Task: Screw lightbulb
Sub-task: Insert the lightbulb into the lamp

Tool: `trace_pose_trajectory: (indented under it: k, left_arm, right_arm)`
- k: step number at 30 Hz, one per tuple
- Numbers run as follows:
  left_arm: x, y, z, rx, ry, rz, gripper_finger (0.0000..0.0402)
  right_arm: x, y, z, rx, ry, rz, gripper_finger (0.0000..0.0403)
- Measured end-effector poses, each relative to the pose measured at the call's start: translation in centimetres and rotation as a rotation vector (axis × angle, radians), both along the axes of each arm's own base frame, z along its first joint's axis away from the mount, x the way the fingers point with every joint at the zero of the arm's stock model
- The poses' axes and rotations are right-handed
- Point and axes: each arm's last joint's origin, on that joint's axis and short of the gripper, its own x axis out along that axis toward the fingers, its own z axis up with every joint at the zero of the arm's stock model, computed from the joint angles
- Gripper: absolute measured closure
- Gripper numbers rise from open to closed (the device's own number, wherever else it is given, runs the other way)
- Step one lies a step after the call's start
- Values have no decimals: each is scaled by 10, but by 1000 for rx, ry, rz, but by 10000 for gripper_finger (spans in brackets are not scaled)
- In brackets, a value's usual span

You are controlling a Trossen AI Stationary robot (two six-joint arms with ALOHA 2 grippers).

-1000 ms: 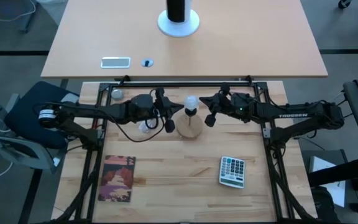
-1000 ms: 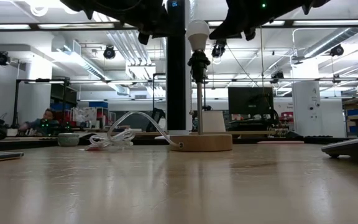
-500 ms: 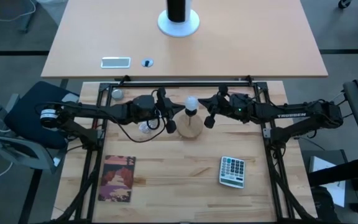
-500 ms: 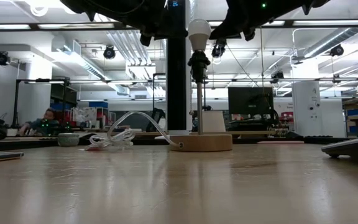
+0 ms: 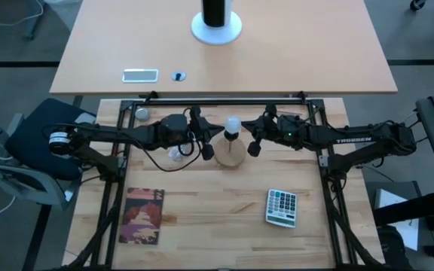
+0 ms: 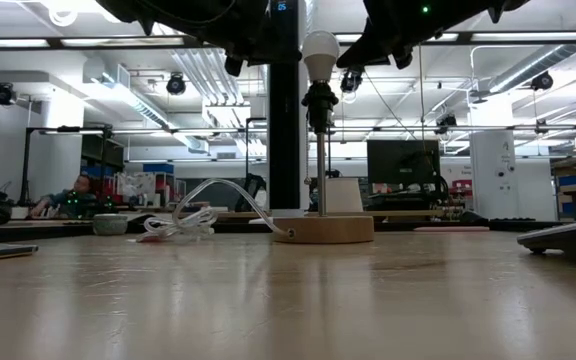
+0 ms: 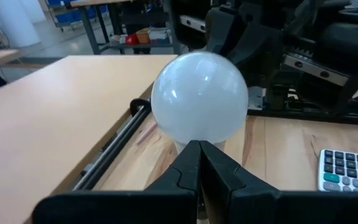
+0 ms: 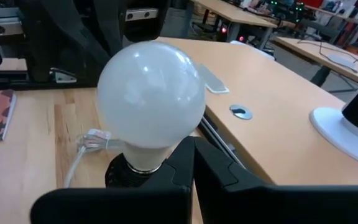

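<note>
Frosted-white lightbulb (image 5: 233, 123) is sitting upright in the lamp socket (image 6: 320, 103), axis vertical. Left gripper (image 5: 206, 147) and right gripper (image 5: 254, 145) are flanking it equally near, fingers closed, holding nothing.

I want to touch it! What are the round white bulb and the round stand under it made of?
The lightbulb looks like frosted glass or plastic: milky white, smooth, with soft shiny spots; I cannot tell which. The round stand base looks like pale bare wood, matte and light tan. Its thin post looks like metal.
</note>
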Motion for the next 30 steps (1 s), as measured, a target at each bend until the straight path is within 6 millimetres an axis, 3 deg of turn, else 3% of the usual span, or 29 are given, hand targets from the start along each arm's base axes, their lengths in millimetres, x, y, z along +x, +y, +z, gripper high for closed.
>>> trace_pose_trajectory:
  k: [30]
  left_arm:
    - [0,-1,2,17,-9,-9,401]
  right_arm:
    - [0,2,6,-61,-30,9,403]
